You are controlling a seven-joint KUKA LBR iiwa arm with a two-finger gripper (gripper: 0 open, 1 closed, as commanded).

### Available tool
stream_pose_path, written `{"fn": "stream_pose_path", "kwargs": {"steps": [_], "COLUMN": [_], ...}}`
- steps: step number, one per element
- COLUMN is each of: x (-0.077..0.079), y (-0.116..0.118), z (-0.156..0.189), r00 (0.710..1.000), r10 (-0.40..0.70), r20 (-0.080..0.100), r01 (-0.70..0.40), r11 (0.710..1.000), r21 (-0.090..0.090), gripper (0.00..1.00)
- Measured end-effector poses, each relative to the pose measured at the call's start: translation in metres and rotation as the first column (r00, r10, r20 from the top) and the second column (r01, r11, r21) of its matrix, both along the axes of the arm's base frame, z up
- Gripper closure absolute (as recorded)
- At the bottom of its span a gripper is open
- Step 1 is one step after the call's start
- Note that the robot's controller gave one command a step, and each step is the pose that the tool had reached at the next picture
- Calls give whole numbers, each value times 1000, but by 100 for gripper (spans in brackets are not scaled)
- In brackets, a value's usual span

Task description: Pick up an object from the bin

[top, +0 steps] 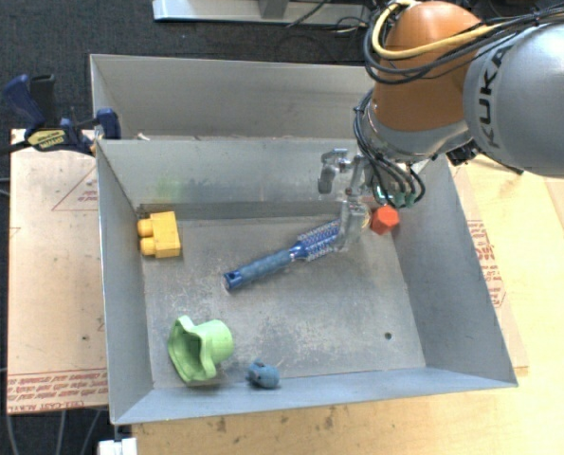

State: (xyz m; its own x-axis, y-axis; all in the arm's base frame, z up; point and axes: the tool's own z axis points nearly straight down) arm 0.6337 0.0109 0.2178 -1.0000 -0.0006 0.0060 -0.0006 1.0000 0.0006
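My gripper point(350, 218) hangs over the back right part of the bin floor, its metal fingers pointing down at the bristle end of a blue brush point(283, 257). The brush lies slantwise across the middle, handle toward the front left. One fingertip stands right at the bristle head; nothing shows between the fingers. A small orange-red block point(385, 219) lies just right of the gripper, close to the right wall.
A yellow toy brick point(159, 234) lies by the left wall. A green cup point(200, 349) lies on its side at the front left, with a small blue-grey lump point(263, 376) beside it near the front wall. The arm's orange cover and cables hang above the back right corner.
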Motion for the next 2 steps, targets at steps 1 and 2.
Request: {"fn": "stream_pose_path", "kwargs": {"steps": [1,2], "x": [-10,-2], "y": [-5,5], "z": [-24,-151], "r00": [999,978], "r10": [-40,210], "r20": [4,4], "r01": [40,-210], "r11": [999,978], "r21": [0,1], "gripper": [0,0]}}
